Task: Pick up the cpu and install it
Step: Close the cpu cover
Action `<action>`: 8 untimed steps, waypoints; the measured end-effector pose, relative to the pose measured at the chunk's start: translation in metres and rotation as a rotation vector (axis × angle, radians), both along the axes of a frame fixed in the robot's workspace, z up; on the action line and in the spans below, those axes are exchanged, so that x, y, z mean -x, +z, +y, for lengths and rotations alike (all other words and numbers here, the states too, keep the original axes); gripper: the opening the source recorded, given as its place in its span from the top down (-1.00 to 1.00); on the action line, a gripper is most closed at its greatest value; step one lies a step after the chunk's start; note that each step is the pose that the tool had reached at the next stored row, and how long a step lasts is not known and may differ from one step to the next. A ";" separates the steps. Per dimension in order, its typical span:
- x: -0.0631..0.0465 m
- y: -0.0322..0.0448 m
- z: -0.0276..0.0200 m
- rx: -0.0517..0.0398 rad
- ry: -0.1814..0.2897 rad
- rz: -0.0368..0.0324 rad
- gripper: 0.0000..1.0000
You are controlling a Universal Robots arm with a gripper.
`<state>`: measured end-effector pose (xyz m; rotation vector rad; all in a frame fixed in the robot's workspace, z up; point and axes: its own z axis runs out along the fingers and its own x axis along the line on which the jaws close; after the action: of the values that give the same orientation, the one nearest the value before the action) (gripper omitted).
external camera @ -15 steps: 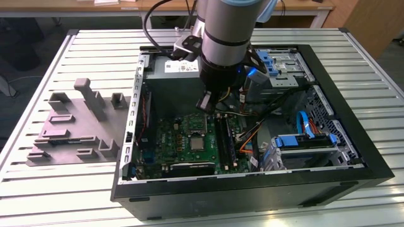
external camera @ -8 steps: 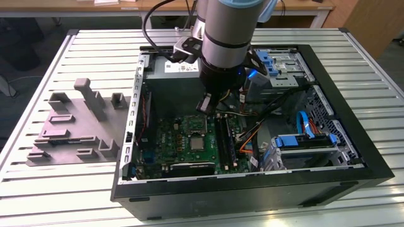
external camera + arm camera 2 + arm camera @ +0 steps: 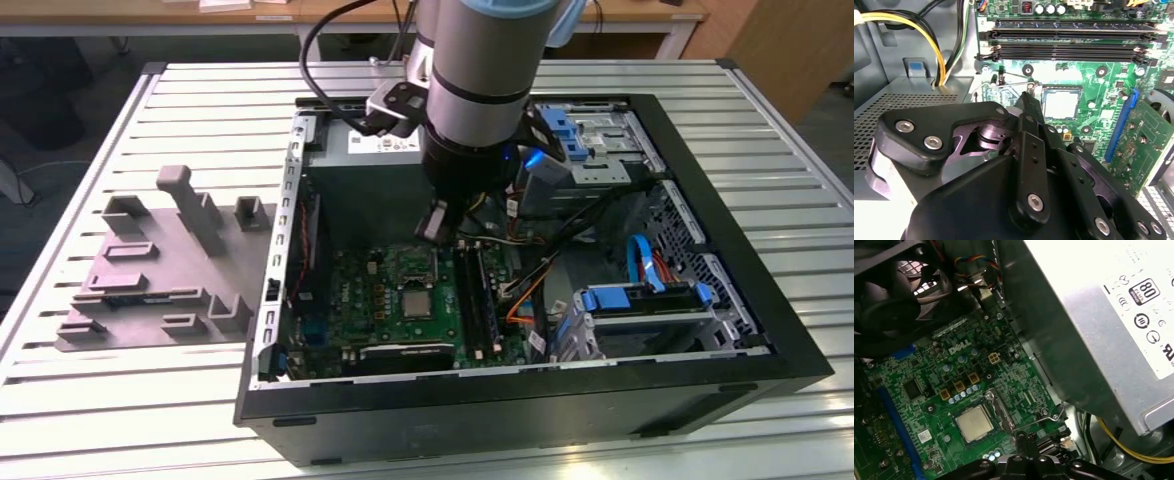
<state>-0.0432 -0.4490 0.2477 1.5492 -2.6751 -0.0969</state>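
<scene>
Looking at fingers (image 3: 1019, 441) pinched together with nothing clamped between them, so calling the gripper (image 3: 1024, 436) closed and empty. Hanging just above the green motherboard (image 3: 387, 300), inside the open black case (image 3: 534, 400), around the middle of the exterior view. Can spot the cpu (image 3: 974, 422) lying flat in its socket on that board, close to the fingertips but not touching them. Same cpu in the second wrist view (image 3: 1060, 104), just past the gripper (image 3: 1026, 97), with the long black memory slots (image 3: 1069, 37) beyond it. Further out, got the big grey power supply (image 3: 1094, 315) with its white label, plus yellow cables (image 3: 929, 25). Over on the exterior view's left, a grey fixture plate (image 3: 147, 270) sitting on the slatted table (image 3: 134, 400).
</scene>
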 end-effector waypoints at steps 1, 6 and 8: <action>0.000 0.0000 -0.0002 0.0033 0.001 0.0000 0.79; 0.000 0.0000 -0.0017 0.0170 0.005 0.0000 0.79; 0.001 -0.0001 -0.0023 0.0206 0.006 0.0000 0.79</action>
<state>-0.0437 -0.4513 0.2476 1.5512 -2.6627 -0.0688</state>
